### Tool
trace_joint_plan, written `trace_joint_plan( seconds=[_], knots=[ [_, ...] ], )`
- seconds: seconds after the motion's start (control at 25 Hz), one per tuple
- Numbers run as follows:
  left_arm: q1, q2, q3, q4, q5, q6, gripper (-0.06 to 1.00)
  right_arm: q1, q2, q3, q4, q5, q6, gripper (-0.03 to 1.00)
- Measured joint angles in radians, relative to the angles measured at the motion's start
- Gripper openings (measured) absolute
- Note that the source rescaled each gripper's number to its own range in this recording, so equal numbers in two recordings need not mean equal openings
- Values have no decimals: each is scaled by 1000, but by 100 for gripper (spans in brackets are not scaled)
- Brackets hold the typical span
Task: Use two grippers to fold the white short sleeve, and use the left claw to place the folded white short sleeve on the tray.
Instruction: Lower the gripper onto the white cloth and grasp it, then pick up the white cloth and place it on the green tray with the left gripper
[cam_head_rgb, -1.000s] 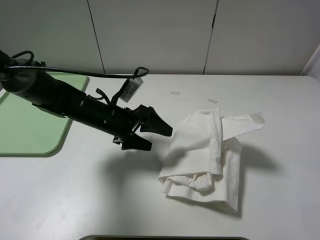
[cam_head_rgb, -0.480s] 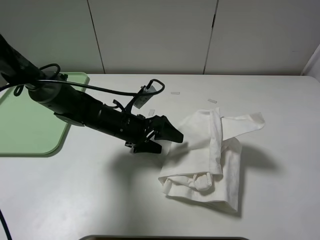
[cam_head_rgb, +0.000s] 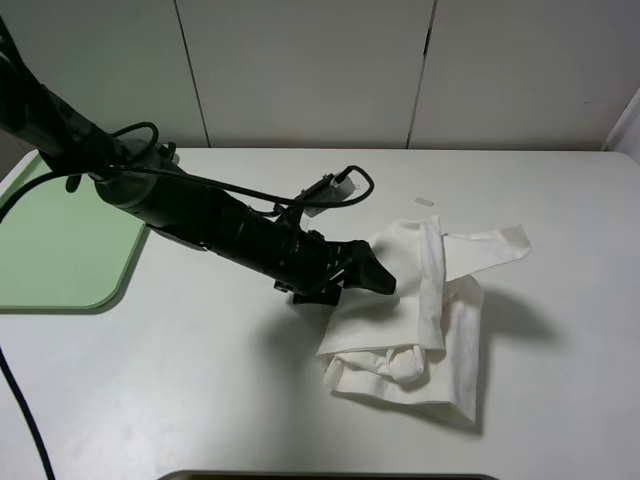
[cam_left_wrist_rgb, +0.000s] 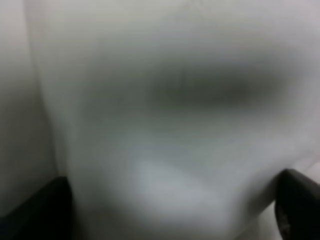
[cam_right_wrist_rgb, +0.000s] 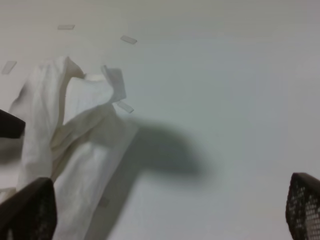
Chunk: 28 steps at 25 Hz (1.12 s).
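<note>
while the white short sleeve (cam_head_rgb: 420, 310) lies crumpled on the white table (cam_head_rgb: 180, 400) right of centre in the high view, the left claw (cam_head_rgb: 372, 276) reaches across from the upper left and meets the cloth's left edge. its black tips lie against the fabric there, one finger over the edge, though whether cloth sits between the jaws cannot be told from this view. the left wrist view is filled with blurred white cloth (cam_left_wrist_rgb: 165, 120) very close to the lens, with the two dark fingertips (cam_left_wrist_rgb: 40, 210) set wide apart in the lower corners, so the jaws stand spread with fabric between them. the tray (cam_head_rgb: 60, 250) sits at the left edge of the high view, well apart from the shirt. the right wrist view looks from some way off at the shirt (cam_right_wrist_rgb: 65, 150) in its left half and at bare table, with the right gripper (cam_right_wrist_rgb: 165, 212) spread and holding nothing, its mesh-patterned fingertips (cam_right_wrist_rgb: 302, 205) in the lower corners. small pale tape strips (cam_right_wrist_rgb: 128, 39) lie on the table beyond the shirt.
</note>
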Motion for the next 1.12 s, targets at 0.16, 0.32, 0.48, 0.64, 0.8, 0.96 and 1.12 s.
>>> trace_joint_plan(
  seconds=[0.16, 0.32, 0.48, 0.64, 0.8, 0.96, 1.12],
  knots=[
    [-30, 0, -8, -1, -35, -10, 73, 0, 0, 0, 0, 0, 0, 100],
    [-37, 1, -10, -1, -60, -11, 30, 0, 0, 0, 0, 0, 0, 100],
    [-37, 1, -10, 1, -62, -11, 14, 0, 0, 0, 0, 0, 0, 100],
    [-35, -3, -15, 42, -73, -11, 14, 0, 0, 0, 0, 0, 0, 100],
    [-10, -56, -25, 299, -124, -70, 14, 0, 0, 0, 0, 0, 0, 100],
    [39, -138, -27, 614, -211, -215, 14, 0, 0, 0, 0, 0, 0, 100],
    [101, -205, -28, 958, -233, -402, 14, 0, 0, 0, 0, 0, 0, 100]
  ],
)
